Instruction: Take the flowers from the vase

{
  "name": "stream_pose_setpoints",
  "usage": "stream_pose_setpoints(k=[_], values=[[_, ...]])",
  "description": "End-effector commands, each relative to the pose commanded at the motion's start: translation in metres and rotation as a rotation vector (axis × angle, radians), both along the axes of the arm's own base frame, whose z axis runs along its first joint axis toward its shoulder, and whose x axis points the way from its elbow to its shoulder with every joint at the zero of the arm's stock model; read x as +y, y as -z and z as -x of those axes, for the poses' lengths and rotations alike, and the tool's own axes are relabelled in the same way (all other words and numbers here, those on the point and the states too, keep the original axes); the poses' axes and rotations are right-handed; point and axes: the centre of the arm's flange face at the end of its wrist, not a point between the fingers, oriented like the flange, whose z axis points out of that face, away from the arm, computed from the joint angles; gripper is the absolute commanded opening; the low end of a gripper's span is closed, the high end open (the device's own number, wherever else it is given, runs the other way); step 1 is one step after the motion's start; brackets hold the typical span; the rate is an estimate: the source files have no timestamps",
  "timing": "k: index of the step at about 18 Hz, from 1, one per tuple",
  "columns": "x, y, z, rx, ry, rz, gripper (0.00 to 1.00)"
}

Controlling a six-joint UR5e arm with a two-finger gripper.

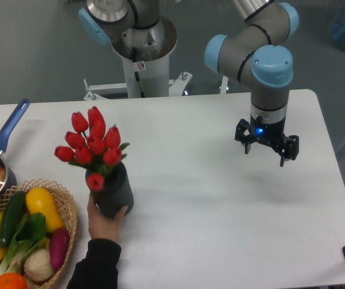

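Flowers [93, 144] stand in the vase [113, 194] at the table's [220, 198] left side, stems roughly upright, buds leaning up-left. A hand [104, 221] grips the vase. Well to the right, the gripper [267, 153] hangs empty, fingers apart, pointing down.

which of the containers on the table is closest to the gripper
The dark ribbed vase holding the red tulips. The wicker basket and blue-handled pan sit farther left, farther from the gripper.
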Motion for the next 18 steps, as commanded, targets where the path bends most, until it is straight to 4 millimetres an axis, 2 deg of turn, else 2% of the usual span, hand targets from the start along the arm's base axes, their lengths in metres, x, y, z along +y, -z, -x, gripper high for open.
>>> stream_pose_setpoints(k=[6, 11, 12, 13, 14, 18], values=[[0.000, 0.004, -0.001, -0.009, -0.006, -0.009, 1.00], [-0.006, 0.025, -0.013, -0.057, 0.001, -0.010, 1.00], [-0.006, 0.032, -0.020, -0.073, 0.005, 0.000, 1.00], [-0.009, 0.047, -0.029, -0.102, 0.006, 0.010, 1.00], [-0.009, 0.049, -0.029, -0.107, 0.005, 0.011, 1.00], [-0.009, 0.044, -0.038, -0.105, 0.013, 0.009, 1.00]])
